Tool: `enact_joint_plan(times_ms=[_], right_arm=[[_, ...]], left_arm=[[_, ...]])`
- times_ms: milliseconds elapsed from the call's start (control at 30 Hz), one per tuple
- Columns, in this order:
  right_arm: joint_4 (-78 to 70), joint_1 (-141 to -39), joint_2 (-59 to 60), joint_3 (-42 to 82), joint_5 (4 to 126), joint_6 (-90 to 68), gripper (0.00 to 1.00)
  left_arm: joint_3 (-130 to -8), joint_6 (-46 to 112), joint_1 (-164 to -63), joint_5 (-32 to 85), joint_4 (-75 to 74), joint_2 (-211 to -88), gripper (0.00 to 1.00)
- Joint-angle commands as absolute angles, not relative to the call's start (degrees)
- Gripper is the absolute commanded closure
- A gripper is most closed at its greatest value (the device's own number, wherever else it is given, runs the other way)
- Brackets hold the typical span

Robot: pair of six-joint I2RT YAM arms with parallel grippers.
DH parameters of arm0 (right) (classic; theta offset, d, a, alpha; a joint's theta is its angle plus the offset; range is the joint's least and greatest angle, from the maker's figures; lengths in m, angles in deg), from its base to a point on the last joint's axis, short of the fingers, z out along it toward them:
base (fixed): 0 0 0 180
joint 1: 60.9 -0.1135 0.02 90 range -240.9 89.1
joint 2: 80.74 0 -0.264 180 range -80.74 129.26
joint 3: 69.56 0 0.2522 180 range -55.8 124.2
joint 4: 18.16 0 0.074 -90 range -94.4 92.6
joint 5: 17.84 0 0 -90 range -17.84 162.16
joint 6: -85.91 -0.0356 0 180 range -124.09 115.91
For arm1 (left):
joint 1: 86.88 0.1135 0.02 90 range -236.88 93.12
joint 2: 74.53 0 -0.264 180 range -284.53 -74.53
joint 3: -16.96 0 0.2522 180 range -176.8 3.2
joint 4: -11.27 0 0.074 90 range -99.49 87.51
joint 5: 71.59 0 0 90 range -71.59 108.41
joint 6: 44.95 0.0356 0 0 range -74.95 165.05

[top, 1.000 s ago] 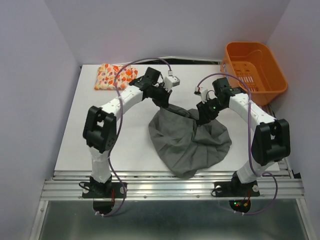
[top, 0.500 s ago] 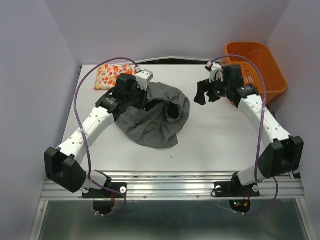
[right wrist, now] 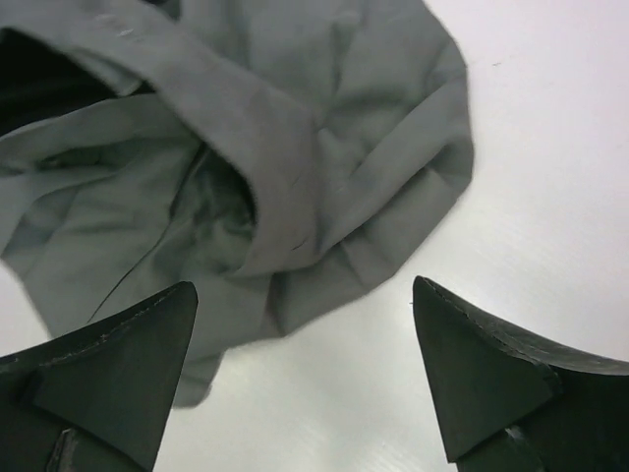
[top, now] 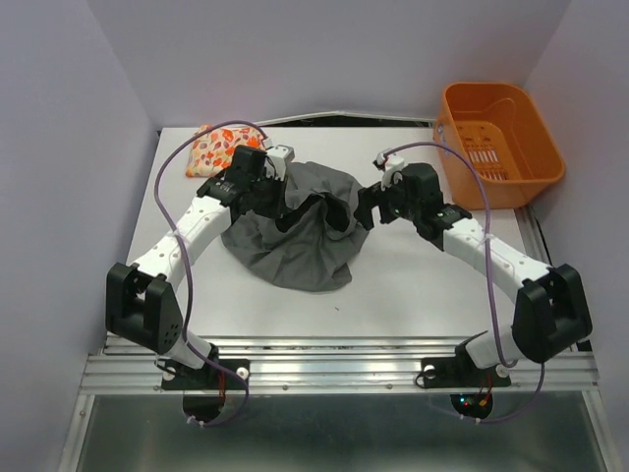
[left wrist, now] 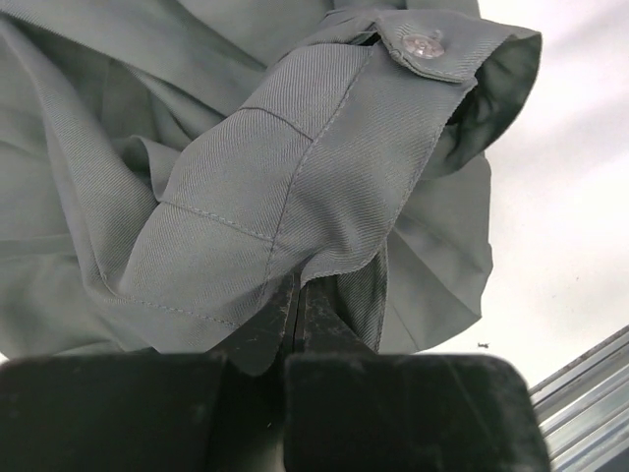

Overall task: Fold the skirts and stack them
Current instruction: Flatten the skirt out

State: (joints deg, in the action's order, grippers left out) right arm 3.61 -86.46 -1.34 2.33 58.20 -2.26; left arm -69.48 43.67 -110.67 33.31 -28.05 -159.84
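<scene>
The dark grey skirt point(top: 295, 236) lies bunched in a heap on the white table, left of centre. My left gripper point(top: 279, 193) is shut on its waistband; in the left wrist view the fingers point(left wrist: 298, 305) pinch the hem below a buttoned tab point(left wrist: 425, 43). My right gripper point(top: 367, 208) hovers just beside the heap's right edge, open with nothing between its fingers; the right wrist view shows the crumpled grey skirt point(right wrist: 295, 147) ahead of the spread fingertips point(right wrist: 305, 287). The orange floral-print skirt point(top: 208, 150) lies folded at the far left corner, partly behind the left arm's cable.
An orange plastic basket point(top: 503, 138) stands at the far right corner. Purple walls close in the table on three sides. A metal rail point(top: 334, 369) runs along the near edge by the arm bases.
The right gripper let go of the grey skirt, opened, swung back right, then returned to the heap's right edge. The left gripper dragged the skirt left and back into a bunch.
</scene>
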Motion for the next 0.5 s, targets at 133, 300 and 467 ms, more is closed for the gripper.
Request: enact_joint_plan(times_ms=[133, 300, 467], right_arm=[[-13.01, -89.55, 12.23, 7.65, 67.24, -7.34, 0.07], [-12.31, -91.05, 17.17, 11.78, 67.42, -6.73, 0.10], [-12.84, -94.03, 18.67, 10.82, 72.50, -2.43, 0.11]], left_arm=[[-75.10, 46.63, -109.64, 32.22, -29.03, -159.43, 1.00], [-76.07, 47.43, -108.94, 31.25, -29.73, -160.22, 1.00], [-76.16, 48.04, -108.24, 31.68, -29.91, -160.66, 1.00]])
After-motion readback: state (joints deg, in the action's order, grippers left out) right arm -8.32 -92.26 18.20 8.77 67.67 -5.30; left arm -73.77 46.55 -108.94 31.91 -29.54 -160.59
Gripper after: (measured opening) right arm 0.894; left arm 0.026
